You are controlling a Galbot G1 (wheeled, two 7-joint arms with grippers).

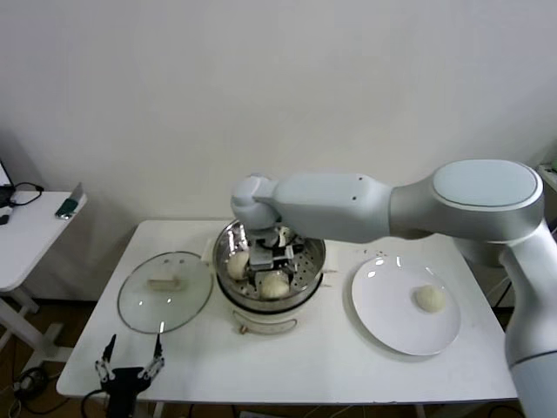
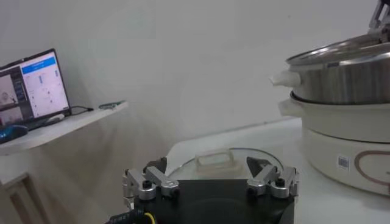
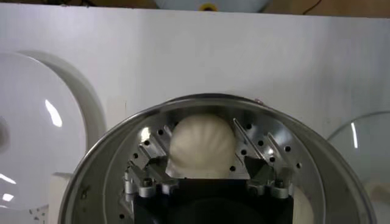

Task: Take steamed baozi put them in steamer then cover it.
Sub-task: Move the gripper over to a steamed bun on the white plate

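The right hand (image 3: 207,173), inside the steamer (image 1: 306,277), is open around a baozi (image 3: 202,145); moving carelessly could crowd neighbours. The left hand (image 1: 130,366) waits released (worktop's seven o'clock).

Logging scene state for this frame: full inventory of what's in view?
baozi in steamer: two visible plus one between the right gripper's fingers, cream-white.
baozi on plate: one, cream-white.
steamer: one, steel on white base, table centre.
cover: one, clear glass, flat on the table left of the steamer.
plate: one, white, right of the steamer.
side table: one, white, far left.
right gripper: inside the steamer, around a bun.
left gripper: open, idle at the table's front left edge.
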